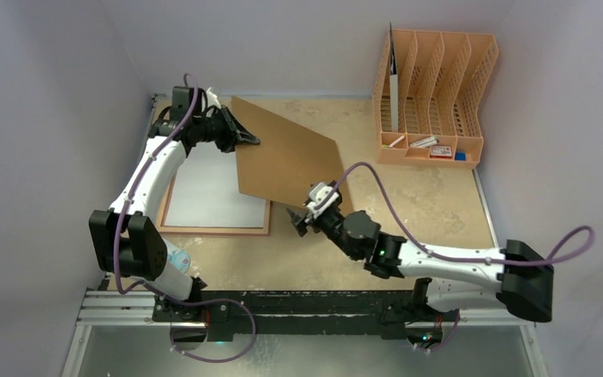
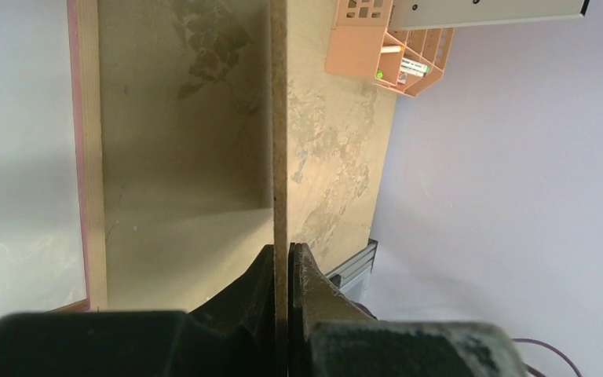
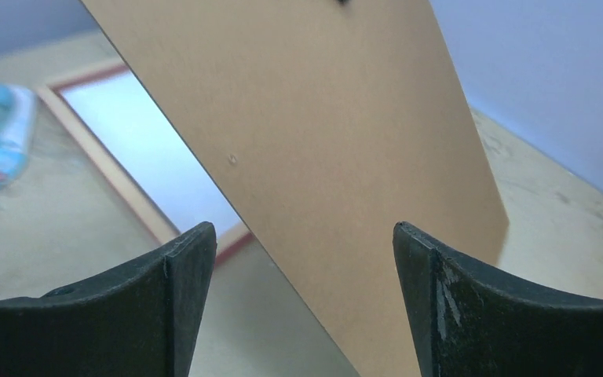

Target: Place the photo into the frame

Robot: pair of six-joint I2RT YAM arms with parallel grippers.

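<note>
The left gripper [image 1: 245, 140] pinches the far left edge of a thin, smooth brown hardboard sheet [image 1: 286, 157], which is tilted up. The right gripper [image 1: 298, 222] stands wide beside its near corner, holding nothing. Partly under the sheet, the pink-edged frame [image 1: 212, 229] lies flat on the mottled table [image 1: 424, 204], with the photo [image 1: 212, 184] inside it, plain white side up.

The backing board [image 1: 286, 153] is plain brown — the frame [image 1: 212, 230] pinkish-tan.
</note>
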